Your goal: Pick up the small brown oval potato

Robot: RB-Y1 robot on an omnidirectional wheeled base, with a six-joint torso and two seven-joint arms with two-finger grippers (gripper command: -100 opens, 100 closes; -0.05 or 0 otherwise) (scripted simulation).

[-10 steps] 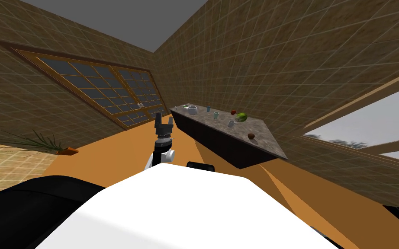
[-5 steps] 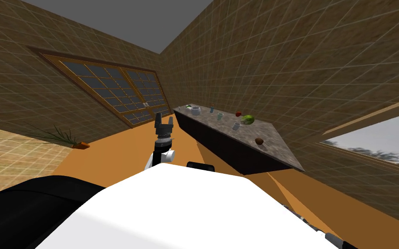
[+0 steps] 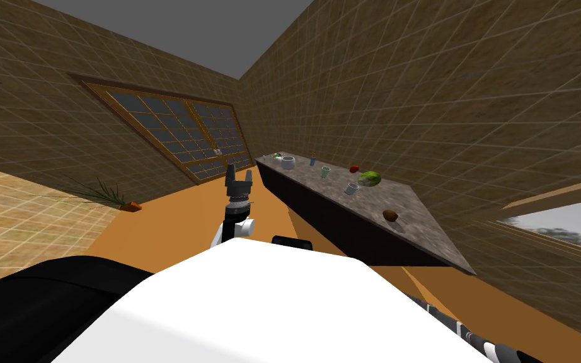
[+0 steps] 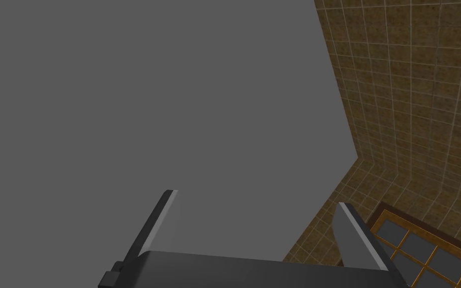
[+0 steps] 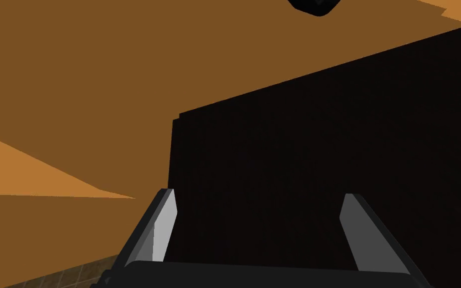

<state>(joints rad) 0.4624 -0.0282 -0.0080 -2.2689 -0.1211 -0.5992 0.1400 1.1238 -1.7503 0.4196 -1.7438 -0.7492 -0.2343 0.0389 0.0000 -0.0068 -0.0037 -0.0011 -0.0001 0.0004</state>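
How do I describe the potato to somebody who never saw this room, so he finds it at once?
A long counter with a grey speckled top runs along the tiled wall on my right. On its near part, apart from the mug and the green round thing, lies the potato. It is the only small brown oval there.

The light is uneven and mostly dim: the tiled walls [image 3: 421,88] read mostly a dull brown and the ceiling [image 4: 124,100] a flat grey, while the window [image 3: 566,228] at the right edge shows pale daylight. The floor [image 3: 176,211] carries lighter orange wedges against darker orange, and the front of the bench [image 3: 339,220] is almost black. In the head view the wide lens tilts the room and splays the walls toward the corners.
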